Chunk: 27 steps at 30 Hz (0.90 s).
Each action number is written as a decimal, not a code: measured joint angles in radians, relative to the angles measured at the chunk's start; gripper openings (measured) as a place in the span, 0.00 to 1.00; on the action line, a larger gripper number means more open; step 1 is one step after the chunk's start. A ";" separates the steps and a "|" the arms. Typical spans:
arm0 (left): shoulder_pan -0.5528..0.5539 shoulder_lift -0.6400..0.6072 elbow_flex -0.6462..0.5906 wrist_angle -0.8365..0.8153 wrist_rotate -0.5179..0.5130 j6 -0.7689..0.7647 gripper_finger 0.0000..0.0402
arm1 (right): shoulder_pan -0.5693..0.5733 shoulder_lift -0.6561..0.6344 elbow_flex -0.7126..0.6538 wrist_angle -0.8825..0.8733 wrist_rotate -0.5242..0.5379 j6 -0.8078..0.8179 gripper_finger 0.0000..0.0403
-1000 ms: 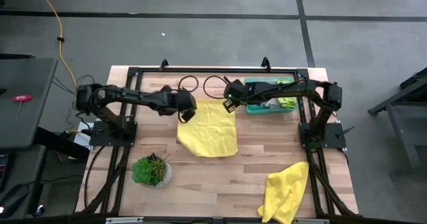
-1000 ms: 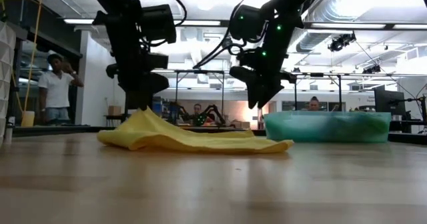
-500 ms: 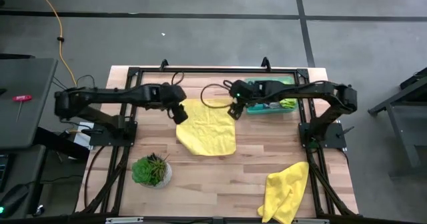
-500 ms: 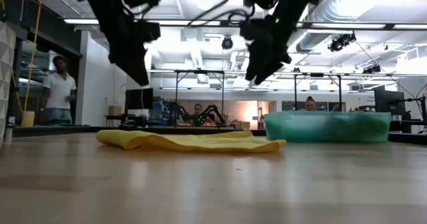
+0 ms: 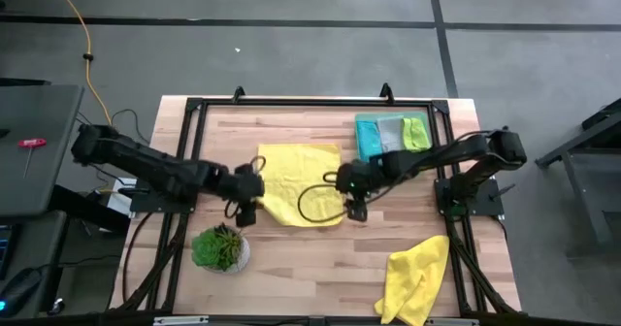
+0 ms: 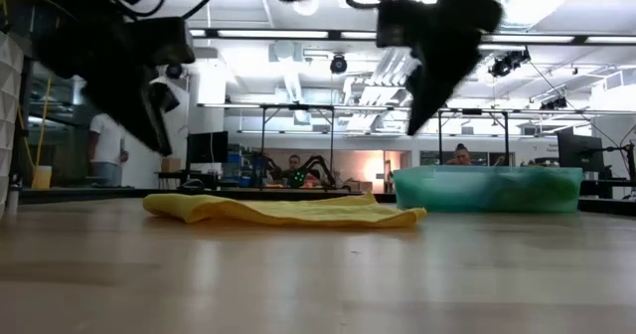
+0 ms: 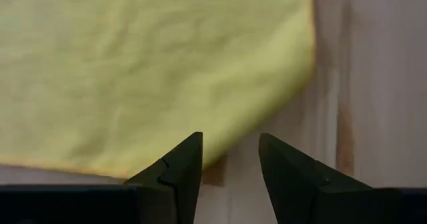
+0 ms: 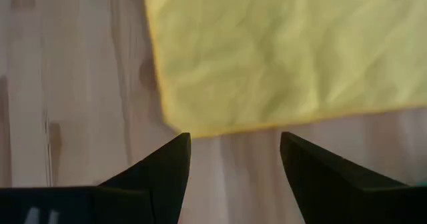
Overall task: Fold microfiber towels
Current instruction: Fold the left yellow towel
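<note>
Seeing the flat bright yellow microfiber towel (image 5: pixel 301 183) spread mid-table, my left gripper (image 7: pixel 229 163) poised over one near corner, fingers parted, empty; my right gripper (image 8: pixel 233 159) over the other near corner — likewise spread, holding nothing; a crumpled yellow cloth (image 5: pixel 417 277) well apart.

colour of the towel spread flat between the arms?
Bright yellow towel; shows best in the high view.

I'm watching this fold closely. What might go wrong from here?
The left gripper and right gripper hang open at the flat yellow towel's near corners; uneven pinches may skew the fold. A cable loop lies over the towel and may snag. The potted plant stands near the left arm.
</note>
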 joint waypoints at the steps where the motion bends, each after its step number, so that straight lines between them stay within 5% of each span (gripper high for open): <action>1: -0.028 0.015 -0.004 0.011 -0.012 0.000 0.34 | 0.009 0.000 -0.018 0.003 0.000 0.016 0.56; 6: -0.107 0.125 0.000 0.093 -0.056 -0.020 0.33 | 0.034 0.000 -0.085 0.077 0.003 0.117 0.56; 17: -0.115 0.278 0.077 0.059 0.058 0.066 0.28 | 0.039 0.000 -0.098 0.136 0.043 0.150 0.56; 27: -0.080 0.363 0.100 0.057 0.090 0.144 0.02 | 0.039 0.000 -0.098 0.158 0.043 0.160 0.56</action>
